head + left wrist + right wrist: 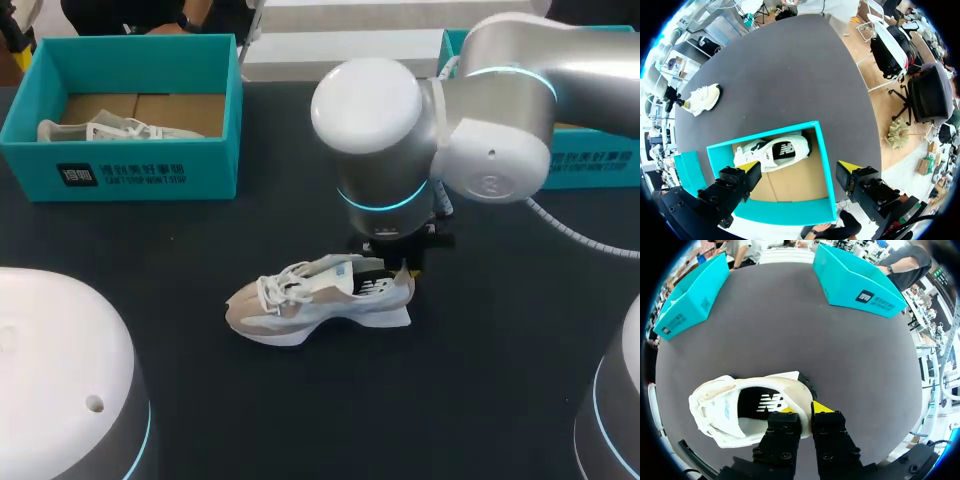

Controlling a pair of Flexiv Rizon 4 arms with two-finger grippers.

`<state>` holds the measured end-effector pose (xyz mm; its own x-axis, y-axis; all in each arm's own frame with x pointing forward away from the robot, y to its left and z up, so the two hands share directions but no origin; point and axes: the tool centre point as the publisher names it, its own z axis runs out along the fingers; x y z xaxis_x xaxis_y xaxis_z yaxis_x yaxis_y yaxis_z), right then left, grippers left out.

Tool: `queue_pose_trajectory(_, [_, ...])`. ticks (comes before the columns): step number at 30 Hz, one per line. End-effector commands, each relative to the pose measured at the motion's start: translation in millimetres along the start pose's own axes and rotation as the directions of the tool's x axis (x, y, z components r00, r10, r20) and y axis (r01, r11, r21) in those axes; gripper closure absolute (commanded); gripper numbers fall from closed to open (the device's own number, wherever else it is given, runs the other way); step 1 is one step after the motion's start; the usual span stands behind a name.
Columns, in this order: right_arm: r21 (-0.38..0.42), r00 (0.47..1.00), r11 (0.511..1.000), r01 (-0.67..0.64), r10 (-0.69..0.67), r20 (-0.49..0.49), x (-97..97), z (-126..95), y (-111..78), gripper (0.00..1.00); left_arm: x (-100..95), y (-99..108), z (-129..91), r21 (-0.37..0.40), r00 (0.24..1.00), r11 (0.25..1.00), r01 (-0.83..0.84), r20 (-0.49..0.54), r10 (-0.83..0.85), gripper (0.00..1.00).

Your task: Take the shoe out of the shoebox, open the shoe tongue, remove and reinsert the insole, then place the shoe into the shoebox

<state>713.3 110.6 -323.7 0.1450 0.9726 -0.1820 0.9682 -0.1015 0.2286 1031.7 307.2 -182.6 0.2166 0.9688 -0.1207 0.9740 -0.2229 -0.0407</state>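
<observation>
2 shoes, is it? Where's the one being worked on?

2, yes. The pale shoe (320, 300) stands on its sole on the dark tabletop (500, 380). It is outside the teal shoebox (140, 165), well apart from the printed front wall and off toward the right arm's side. The other shoe (100, 130) lies inside that shoebox on the cardboard floor.

And the right tool?

The right tool (804, 410) points straight down at the heel, the end of the shoe farther from the shoebox. It is narrow, with 1 yellow tip inside the collar and 1 outside, both against the heel wall, so it grips the shoe.

The left one?

The left tool (799, 166) hangs above the shoebox, its fingers spread wide and gripping nothing.

Anything more?

1 more teal box (590, 160), well apart from the shoebox on the right arm's side and partly hidden behind that arm.
</observation>
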Motion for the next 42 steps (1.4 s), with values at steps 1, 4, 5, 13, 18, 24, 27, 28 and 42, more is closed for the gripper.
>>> queue_pose_trajectory(1, [-0.064, 0.964, 0.963, -0.263, 0.265, 0.012, 16.7, 7, -7.5, 1.00, -0.3, -1, 0, -0.001, 1.000, 1.000, 0.000, -0.004, 0.000, 0.00])
queue_pose_trajectory(4, [-0.056, 0.960, 0.958, -0.280, 0.280, -0.014, 19.8, 11, -4.6, 1.00, -0.3, -1, 0, -0.001, 1.000, 1.000, 0.000, -0.004, 0.000, 0.00])
queue_pose_trajectory(5, [-0.061, 0.956, 0.955, -0.292, 0.292, -0.008, 20.3, 11, -4.6, 1.00, -0.3, -1, 0, -0.001, 1.000, 1.000, 0.000, -0.004, 0.000, 0.00])
queue_pose_trajectory(13, [-0.017, 0.950, 0.950, -0.312, 0.312, -0.020, 16.3, 22, -7.1, 0.52, -0.3, -1, 0, -0.001, 1.000, 1.000, 0.000, -0.004, 0.000, 0.00])
queue_pose_trajectory(18, [-0.011, 0.953, 0.953, -0.304, 0.304, -0.019, 10.1, 15, -6.5, 0.00, -0.3, -1, 0, -0.001, 1.000, 1.000, 0.000, -0.004, 0.000, 0.00])
queue_pose_trajectory(24, [-0.041, 0.955, 0.955, -0.293, 0.291, -0.055, 3.4, -14, -3.1, 0.00, -0.3, -1, 0, -0.001, 1.000, 1.000, 0.000, -0.004, 0.000, 0.00])
queue_pose_trajectory(27, [-0.059, 0.960, 0.959, -0.278, 0.274, -0.062, 1.9, -26, -0.7, 0.00, -0.3, -1, 0, -0.001, 1.000, 1.000, 0.000, -0.004, 0.000, 0.00])
queue_pose_trajectory(28, [-0.066, 0.959, 0.963, -0.262, 0.252, -0.128, 1.5, -44, 3.6, 0.00, -0.3, -1, 0, -0.001, 1.000, 1.000, 0.000, -0.004, 0.000, 0.00])
queue_pose_trajectory(42, [-0.036, 0.911, 0.958, 0.285, -0.283, -0.300, 4.3, -118, 27.0, 0.00, -0.3, -1, 0, -0.001, 1.000, 1.000, 0.000, -0.004, 0.000, 0.00])
